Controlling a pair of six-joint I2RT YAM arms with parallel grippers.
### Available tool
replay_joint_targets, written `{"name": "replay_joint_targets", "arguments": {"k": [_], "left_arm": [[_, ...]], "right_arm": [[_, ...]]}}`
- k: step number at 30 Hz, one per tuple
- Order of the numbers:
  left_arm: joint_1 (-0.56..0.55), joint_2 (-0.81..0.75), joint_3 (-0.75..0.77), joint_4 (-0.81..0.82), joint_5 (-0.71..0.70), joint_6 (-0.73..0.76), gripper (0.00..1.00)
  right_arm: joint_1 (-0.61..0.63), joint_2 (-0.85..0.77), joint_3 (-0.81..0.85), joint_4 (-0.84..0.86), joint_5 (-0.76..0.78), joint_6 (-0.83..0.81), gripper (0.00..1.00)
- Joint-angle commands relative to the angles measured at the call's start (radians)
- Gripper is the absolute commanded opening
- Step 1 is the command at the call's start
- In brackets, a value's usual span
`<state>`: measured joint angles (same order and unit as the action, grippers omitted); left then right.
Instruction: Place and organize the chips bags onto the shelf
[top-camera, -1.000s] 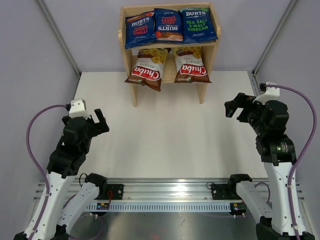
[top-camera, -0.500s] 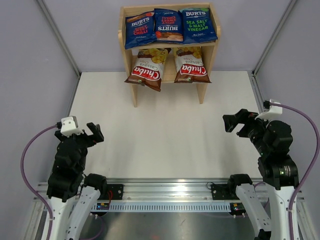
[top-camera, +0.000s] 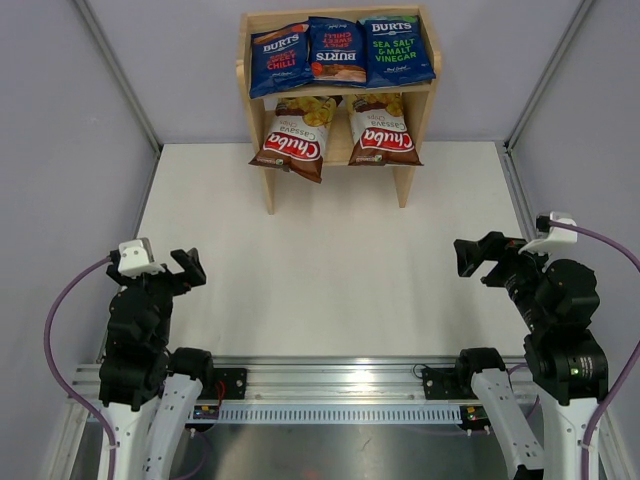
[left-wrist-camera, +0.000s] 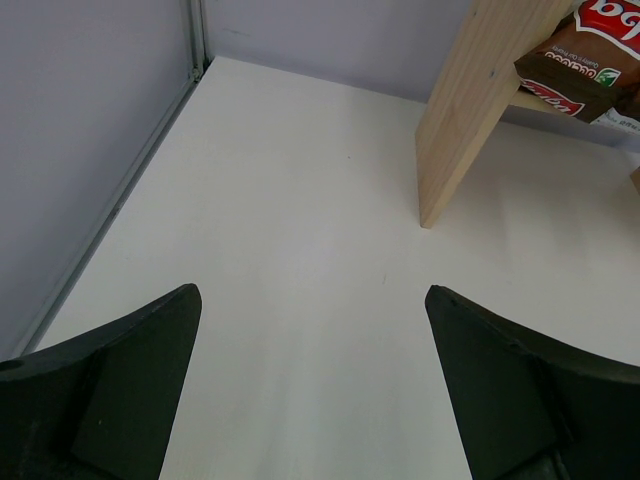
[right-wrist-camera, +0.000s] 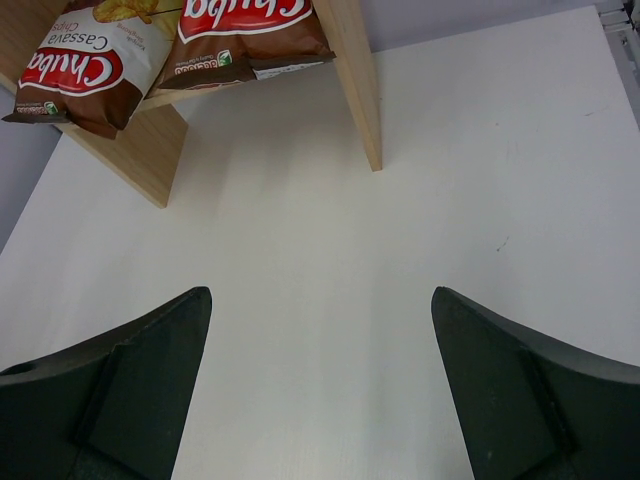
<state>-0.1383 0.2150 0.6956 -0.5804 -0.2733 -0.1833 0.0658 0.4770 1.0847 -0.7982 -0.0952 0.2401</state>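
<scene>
All five chips bags (top-camera: 383, 130) are on the shelf (top-camera: 268, 185), which stands at the far end of the counter (top-camera: 330, 280). The three blue bags (top-camera: 337, 50) lie side by side on the top tier, leaning against the raised back board so their labels face up and out. The green-lettered one is at the right end. The two brown bags (top-camera: 295, 135) fill the lower tier, and their bottom ends hang over its front lip. The left one is skewed and sticks out a little further. With the bags grouped by kind, the sorting looks done to me, though that left brown bag could use straightening.

The left hand (top-camera: 185, 268) and the right hand (top-camera: 480, 258) hover near the arm bases, well apart from the shelf. Each is spread wide with nothing between its fingers. I judge this a resting pose that keeps the arms out of the shelf's way.

The counter is plain, smooth, matte white. Pale grey walls (top-camera: 60, 150) close it in on three sides, and a metal rail (top-camera: 340, 378) runs along the near edge.
</scene>
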Motion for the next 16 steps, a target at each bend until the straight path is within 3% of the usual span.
{"name": "replay_joint_targets", "arguments": {"k": [1,16], "left_arm": [[0.005,-0.014,-0.002,0.051,0.037,0.022,0.99],[0.005,-0.016,-0.007,0.059,0.054,0.028,0.99]], "right_arm": [[0.008,-0.005,0.009,0.016,0.009,-0.005,0.99],[0.006,0.0,-0.003,0.028,0.02,0.001,1.0]]}}
